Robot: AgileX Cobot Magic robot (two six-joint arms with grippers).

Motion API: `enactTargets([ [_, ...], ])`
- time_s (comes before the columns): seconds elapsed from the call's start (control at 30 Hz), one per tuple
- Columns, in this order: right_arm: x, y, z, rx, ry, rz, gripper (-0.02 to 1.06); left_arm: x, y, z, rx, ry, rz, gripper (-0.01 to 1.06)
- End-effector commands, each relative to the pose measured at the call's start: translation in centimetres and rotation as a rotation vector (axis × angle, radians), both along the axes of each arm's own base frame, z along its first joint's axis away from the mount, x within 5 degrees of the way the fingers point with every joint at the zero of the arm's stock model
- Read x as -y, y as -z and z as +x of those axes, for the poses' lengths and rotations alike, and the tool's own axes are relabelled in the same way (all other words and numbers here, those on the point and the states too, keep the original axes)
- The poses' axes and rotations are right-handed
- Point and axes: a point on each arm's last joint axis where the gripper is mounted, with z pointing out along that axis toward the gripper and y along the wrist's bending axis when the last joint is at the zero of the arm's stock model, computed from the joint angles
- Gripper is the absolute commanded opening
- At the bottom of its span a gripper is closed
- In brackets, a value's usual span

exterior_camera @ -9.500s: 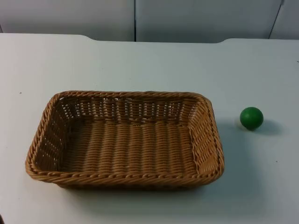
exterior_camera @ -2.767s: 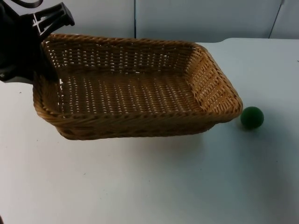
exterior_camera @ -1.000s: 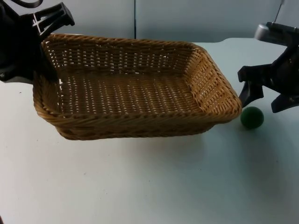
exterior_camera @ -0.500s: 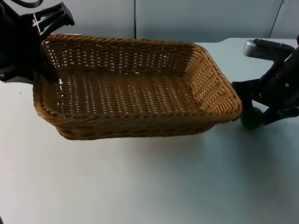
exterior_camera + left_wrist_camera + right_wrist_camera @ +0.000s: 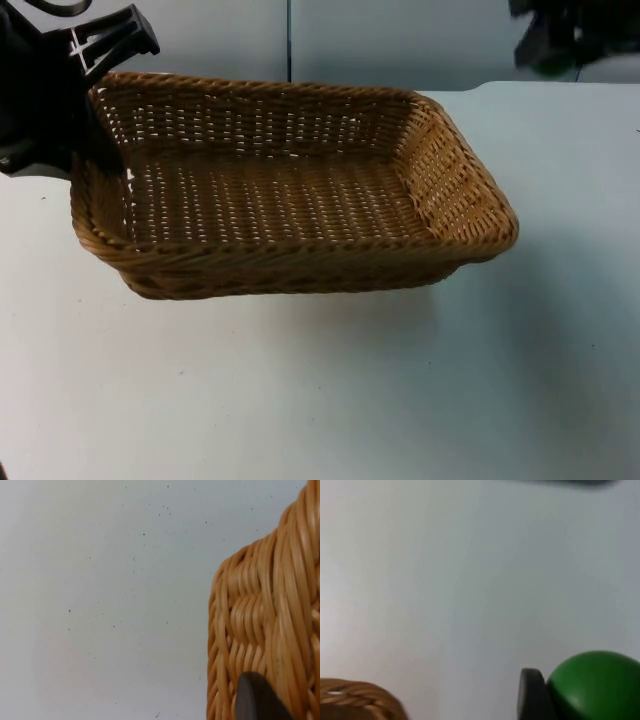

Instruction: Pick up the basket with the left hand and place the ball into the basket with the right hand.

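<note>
My left gripper [image 5: 88,135] is shut on the left end rim of the tan wicker basket [image 5: 290,190], holding it tilted above the table. In the left wrist view the basket's woven rim [image 5: 260,630] sits right against a black fingertip [image 5: 257,700]. High above the far right of the table, past the basket's right end, my right gripper [image 5: 562,35] shows as a dark blur. Its wrist view shows the green ball [image 5: 595,685] pressed against a black fingertip [image 5: 532,695], off the table. A corner of the basket [image 5: 360,695] lies below it.
The white table [image 5: 330,390] stretches bare in front of and to the right of the basket. The grey partition wall [image 5: 400,40] stands behind it.
My right gripper closed on the ball and rose fast from the table up to the far right. The ball has left its spot beside the basket. Left arm and basket stay still.
</note>
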Motion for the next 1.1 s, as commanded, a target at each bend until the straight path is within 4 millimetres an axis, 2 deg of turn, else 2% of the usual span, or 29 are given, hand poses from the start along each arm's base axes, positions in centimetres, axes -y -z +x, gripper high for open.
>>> enactTargets([
  [0.0,-0.6,-3.1,-0.7,0.013,-0.092,-0.001,0.0,0.1,-0.6,0.1,0.033,-0.025,-0.028,0.0],
  [0.03,-1.2,-4.0,-1.3,-0.009,-0.166,0.023,0.0,0.1,-0.6,0.1,0.033,-0.025,-0.028,0.0],
  [0.07,-1.2,-4.0,-1.3,-0.009,-0.166,0.023,0.0,0.1,-0.6,0.1,0.033,-0.025,-0.028,0.0],
  [0.1,-2.0,-4.6,-1.8,-0.033,-0.234,0.083,0.0,0.1,-0.6,0.1,0.033,-0.025,-0.028,0.0],
  [0.17,-4.0,-5.1,-3.4,-0.1,-0.45,0.226,0.0,0.1,-0.6,0.1,0.035,-0.025,-0.028,0.0],
  [0.23,-4.7,-5.1,-3.8,-0.125,-0.496,0.285,0.0,0.1,-0.6,0.1,0.035,-0.025,-0.028,0.0],
  [0.37,-7.4,-4.1,-4.7,-0.207,-0.586,0.321,0.0,0.1,-0.6,0.1,0.035,-0.025,-0.028,0.0],
  [0.4,-7.4,-4.1,-4.7,-0.207,-0.586,0.321,0.0,0.1,-0.6,0.1,0.035,-0.025,-0.028,0.0],
  [0.53,-11.1,-3.1,-6.0,-0.237,-0.673,0.299,0.0,0.1,-0.6,0.2,0.041,-0.028,-0.03,0.0],
  [0.57,-11.1,-3.1,-6.0,-0.237,-0.673,0.299,0.0,0.1,-0.6,0.2,0.041,-0.028,-0.03,0.0],
  [0.6,-12.5,-2.5,-6.3,-0.238,-0.7,0.289,0.0,0.1,-0.7,0.2,0.045,-0.029,-0.031,0.0],
  [0.7,-14.9,-0.8,-6.7,-0.236,-0.744,0.244,0.0,0.1,-0.7,0.3,0.063,-0.034,-0.033,0.0],
  [0.73,-14.9,-0.8,-6.7,-0.236,-0.744,0.244,0.0,0.1,-0.7,0.3,0.063,-0.034,-0.033,0.0],
  [0.87,-16.5,1.3,-6.8,-0.243,-0.762,0.176,0.0,0.1,-0.7,0.3,0.055,-0.032,-0.032,0.0],
  [1.07,-16.6,2.4,-6.3,-0.245,-0.744,0.167,0.0,0.2,-0.7,0.3,0.059,-0.018,-0.039,0.0],
])
